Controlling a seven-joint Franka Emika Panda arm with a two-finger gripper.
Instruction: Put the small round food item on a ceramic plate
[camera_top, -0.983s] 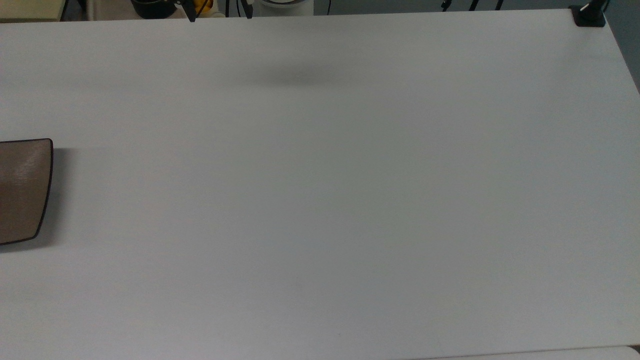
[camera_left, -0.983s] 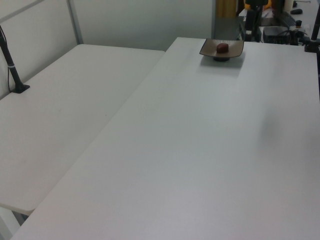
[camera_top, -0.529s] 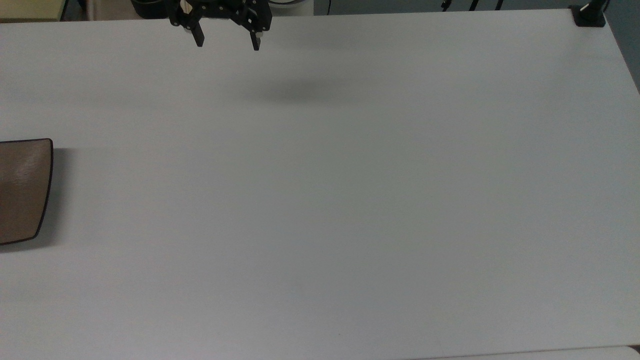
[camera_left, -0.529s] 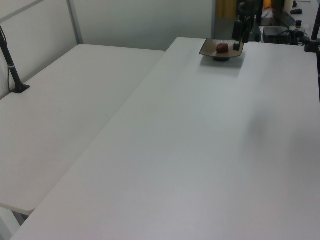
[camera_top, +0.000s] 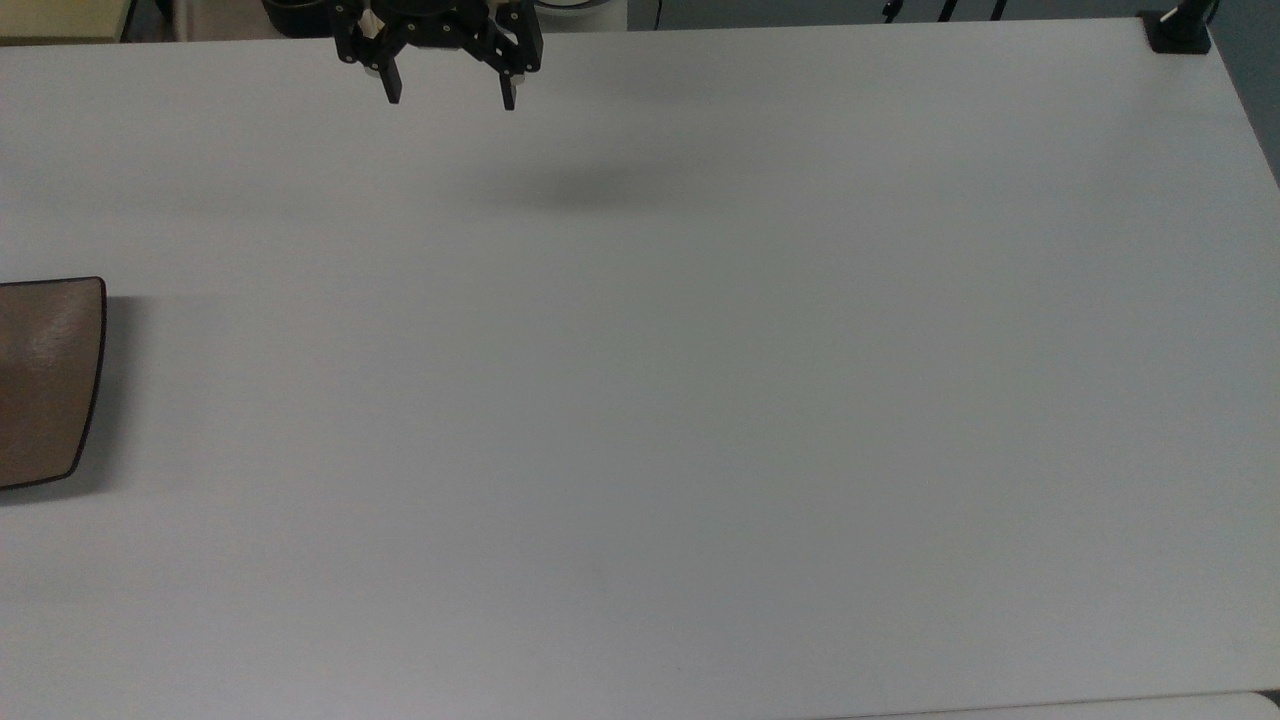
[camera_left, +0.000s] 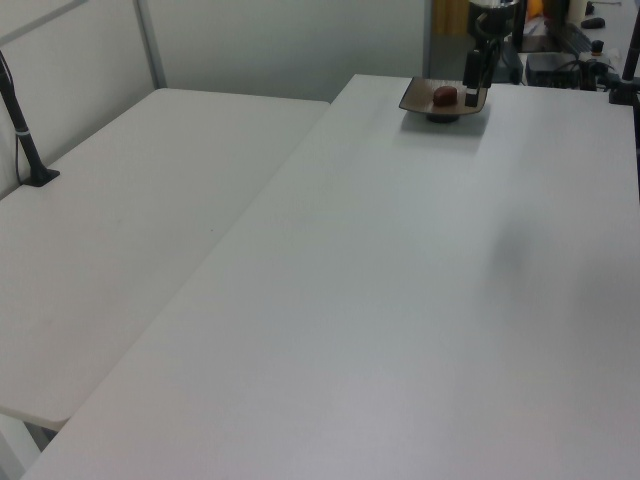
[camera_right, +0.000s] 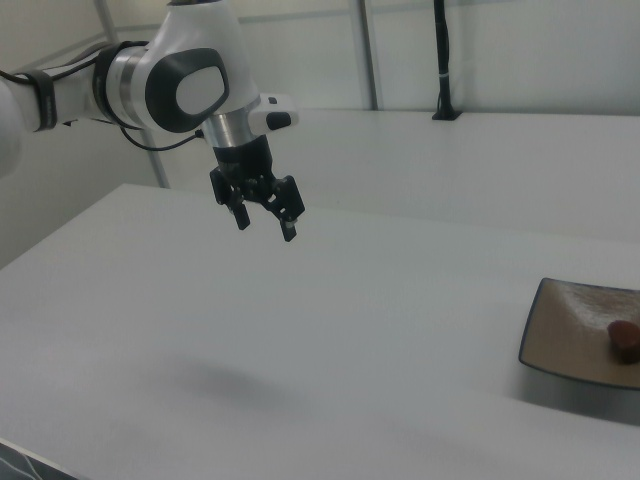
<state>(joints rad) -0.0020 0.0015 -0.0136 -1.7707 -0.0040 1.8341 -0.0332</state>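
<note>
Small round food item (camera_left: 444, 96) on plate (camera_left: 425, 99)

Food item (camera_left: 444, 95) on plate (camera_left: 418, 102), on table (camera_left: 400, 300).

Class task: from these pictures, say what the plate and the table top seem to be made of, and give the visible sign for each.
Plate: probably glazed ceramic; brown, mottled, slightly glossy, with a thin dark rim. Stoneware or melamine cannot be ruled out by look alone.
Table: likely laminate or painted board; flat, uniform pale grey, matt, taking only a soft shadow and no sharp reflection.
</note>
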